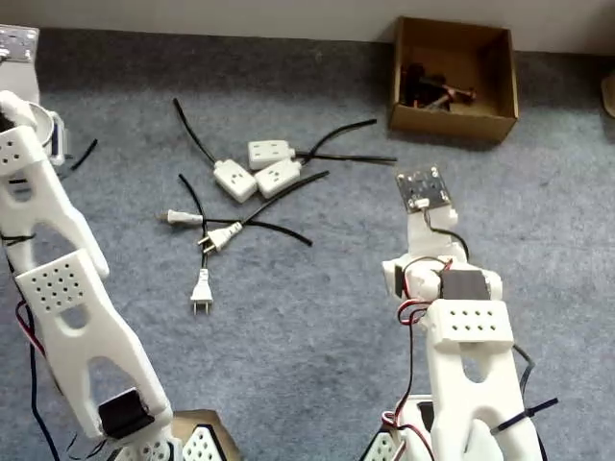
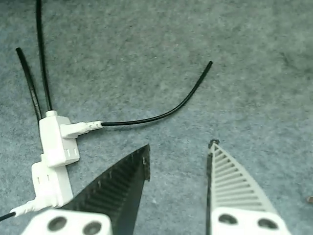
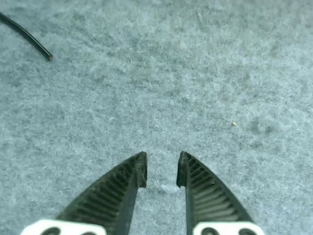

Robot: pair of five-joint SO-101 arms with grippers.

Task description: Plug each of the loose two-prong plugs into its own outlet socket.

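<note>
Over the carpet (image 3: 220, 73), left tool (image 2: 179, 145) spread wide, empty, right tool (image 3: 162, 155) narrowly parted, empty.

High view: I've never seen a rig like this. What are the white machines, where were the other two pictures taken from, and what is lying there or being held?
The white machines are two small robot arms, the left arm and the right arm, seen by a fixed camera above. The other two pictures come from a camera on each arm's wrist, looking along its gripper. On the grey carpet lie three white sockets in a cluster and, nearer the arms, three loose plugs, all with black cables. A cardboard box stands at the far side. The left gripper is open, with two sockets off to one side. The right gripper is slightly open over bare carpet. Neither holds anything.
</note>
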